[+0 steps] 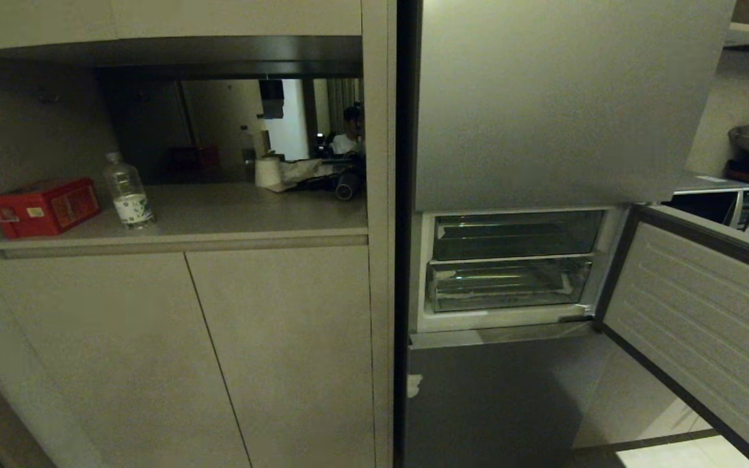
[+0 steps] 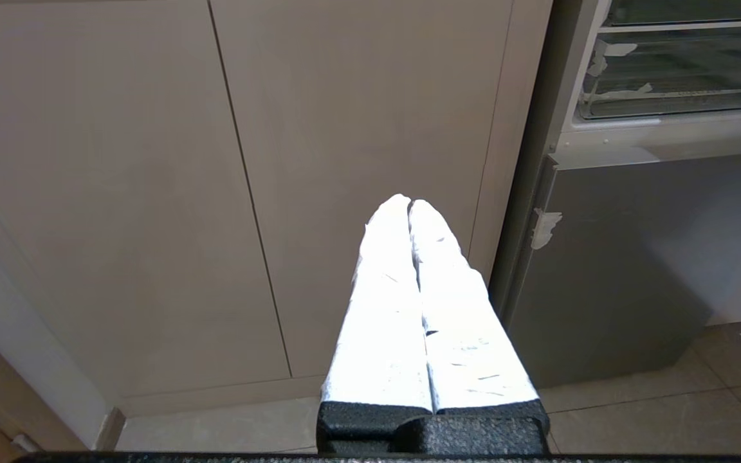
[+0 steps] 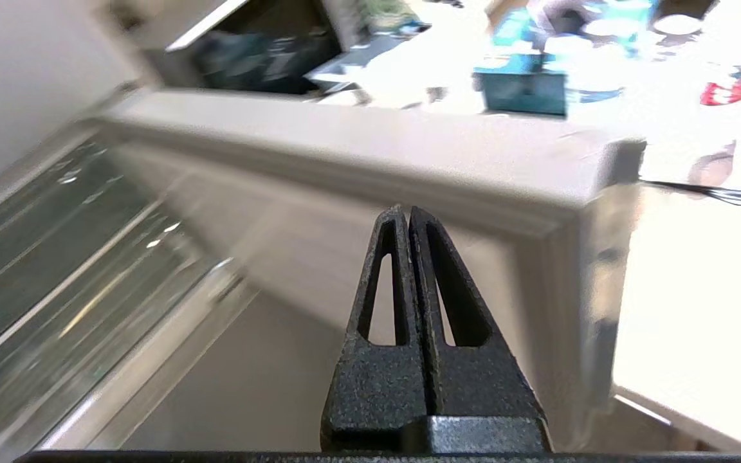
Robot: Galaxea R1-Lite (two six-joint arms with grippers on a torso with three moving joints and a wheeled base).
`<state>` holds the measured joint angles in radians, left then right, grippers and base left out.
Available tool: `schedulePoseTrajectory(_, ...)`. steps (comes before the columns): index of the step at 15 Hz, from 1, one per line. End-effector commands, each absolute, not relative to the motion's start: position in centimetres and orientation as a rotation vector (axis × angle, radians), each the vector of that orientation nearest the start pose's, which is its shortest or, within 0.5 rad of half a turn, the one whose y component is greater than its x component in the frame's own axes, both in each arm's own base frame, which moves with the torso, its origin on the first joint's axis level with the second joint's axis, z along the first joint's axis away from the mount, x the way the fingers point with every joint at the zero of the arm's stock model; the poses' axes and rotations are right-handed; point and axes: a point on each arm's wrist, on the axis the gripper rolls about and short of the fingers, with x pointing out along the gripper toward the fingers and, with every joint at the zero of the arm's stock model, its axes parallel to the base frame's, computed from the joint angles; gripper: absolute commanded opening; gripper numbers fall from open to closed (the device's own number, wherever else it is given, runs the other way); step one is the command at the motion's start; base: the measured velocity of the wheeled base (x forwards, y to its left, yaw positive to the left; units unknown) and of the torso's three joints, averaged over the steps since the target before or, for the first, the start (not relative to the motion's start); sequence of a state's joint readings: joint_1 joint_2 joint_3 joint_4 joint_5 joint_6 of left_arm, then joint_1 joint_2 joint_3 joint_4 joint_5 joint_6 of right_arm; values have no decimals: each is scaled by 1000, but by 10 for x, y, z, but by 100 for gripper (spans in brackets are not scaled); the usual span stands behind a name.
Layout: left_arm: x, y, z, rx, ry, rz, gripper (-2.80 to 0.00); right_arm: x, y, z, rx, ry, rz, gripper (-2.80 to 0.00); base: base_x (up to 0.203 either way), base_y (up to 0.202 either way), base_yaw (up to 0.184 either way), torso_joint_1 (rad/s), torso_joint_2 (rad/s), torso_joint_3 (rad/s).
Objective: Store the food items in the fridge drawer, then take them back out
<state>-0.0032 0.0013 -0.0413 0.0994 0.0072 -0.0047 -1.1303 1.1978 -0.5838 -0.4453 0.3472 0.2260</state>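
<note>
Nearby, water bottle [image 1: 127, 193] beside red box [image 1: 44, 207].

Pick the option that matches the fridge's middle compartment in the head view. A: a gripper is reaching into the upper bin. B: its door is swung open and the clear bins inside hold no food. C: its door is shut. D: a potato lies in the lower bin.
B: the middle door stands swung open, showing its white ribbed inner face, and the clear bins behind it show no food.

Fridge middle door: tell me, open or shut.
Open. The middle door is swung out, ribbed inner face showing, with the clear bins behind it exposed.
</note>
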Motion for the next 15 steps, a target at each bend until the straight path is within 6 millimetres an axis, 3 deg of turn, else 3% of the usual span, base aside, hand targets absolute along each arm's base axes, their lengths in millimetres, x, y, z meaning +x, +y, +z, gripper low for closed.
schedulePoseTrajectory(1,-26,0,77,-4,60,5,-280,94,-206,191,408,108,-856,-280,0,0,0,0,0,0)
schedulePoseTrajectory(3,-26,0,77,-4,60,5,-280,90,-226,184,387,81,-931,-280,0,0,0,0,0,0)
schedulePoseTrajectory(8,-26,0,77,-4,60,5,-280,73,-247,178,399,64,-1026,-280,0,0,0,0,0,0)
schedulePoseTrajectory(15,-26,0,77,-4,60,5,-280,85,-293,164,420,84,-1024,-280,0,0,0,0,0,0)
